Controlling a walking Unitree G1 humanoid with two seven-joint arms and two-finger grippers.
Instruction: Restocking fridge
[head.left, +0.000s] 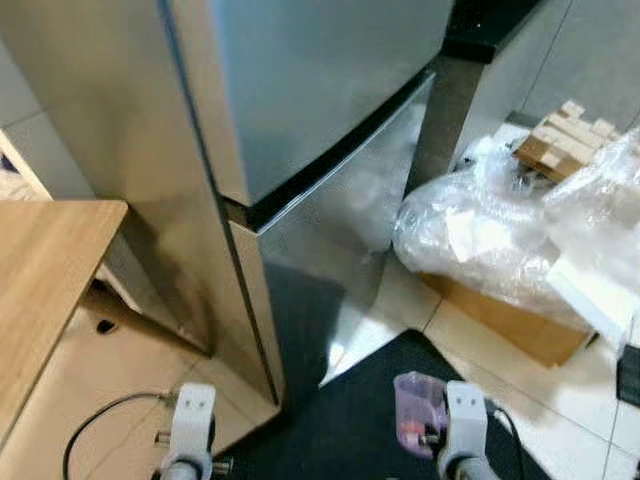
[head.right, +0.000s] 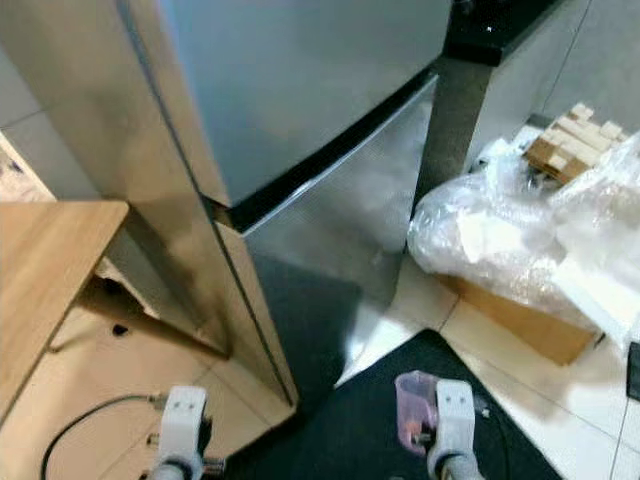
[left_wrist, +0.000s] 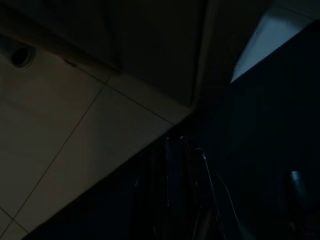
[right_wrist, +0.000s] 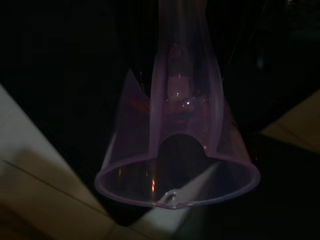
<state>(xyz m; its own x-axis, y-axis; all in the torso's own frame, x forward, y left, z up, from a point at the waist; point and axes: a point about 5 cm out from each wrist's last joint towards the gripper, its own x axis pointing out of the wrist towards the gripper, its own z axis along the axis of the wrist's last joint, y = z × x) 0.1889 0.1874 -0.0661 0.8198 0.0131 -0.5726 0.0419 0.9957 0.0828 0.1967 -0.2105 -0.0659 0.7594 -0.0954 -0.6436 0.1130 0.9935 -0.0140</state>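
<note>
A tall stainless-steel fridge (head.left: 320, 100) stands ahead with both its upper door and lower door (head.left: 335, 225) closed. My right gripper (head.left: 432, 436) hangs low over the black mat, shut on a clear purple plastic cup (head.left: 412, 410). In the right wrist view the purple cup (right_wrist: 175, 150) is seen from very close, its open rim pointing toward the wrist and something pinkish inside. My left arm (head.left: 190, 430) hangs idle at the bottom left, over tan floor tiles near the fridge's corner.
A wooden table (head.left: 50, 270) juts in from the left. Right of the fridge, a bundle in clear plastic wrap (head.left: 480, 230) lies on a cardboard box (head.left: 510, 320), with wooden blocks (head.left: 565, 135) behind. A black mat (head.left: 350, 420) lies on the floor, and a cable (head.left: 100, 420) is attached to my left gripper.
</note>
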